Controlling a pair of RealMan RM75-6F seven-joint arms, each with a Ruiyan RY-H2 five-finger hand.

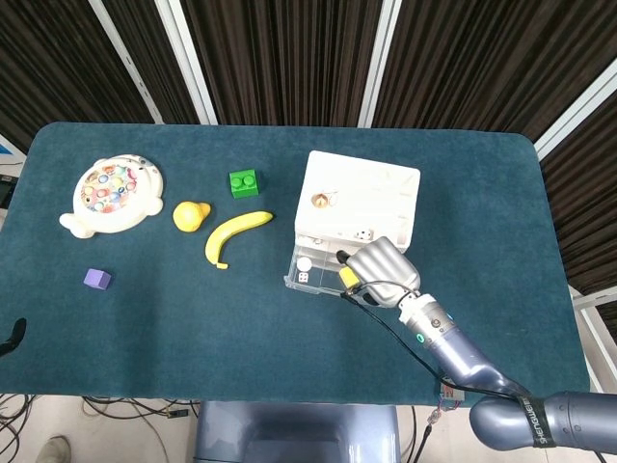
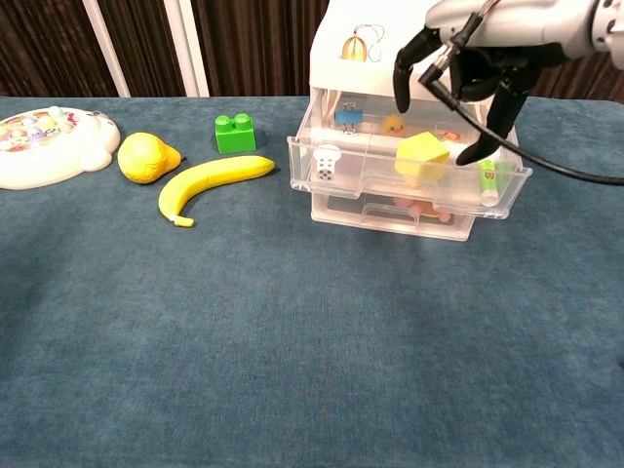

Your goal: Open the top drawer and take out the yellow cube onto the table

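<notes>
Chest view shows the right hand [image 2: 468, 68] empty, fingers spread, hovering just above the yellow cube [image 2: 421, 158], which sits in the pulled-out top drawer [image 2: 322, 185]. It should descend straight, straddle the cube and avoid the drawer's front wall.

Bright, even overhead light, soft faint shadows under objects on the dark teal cloth-covered table [image 1: 174, 318], mild glare on the clear plastic drawer unit [image 2: 409, 175], both views sharp, dark curtains beyond the far edge.
</notes>
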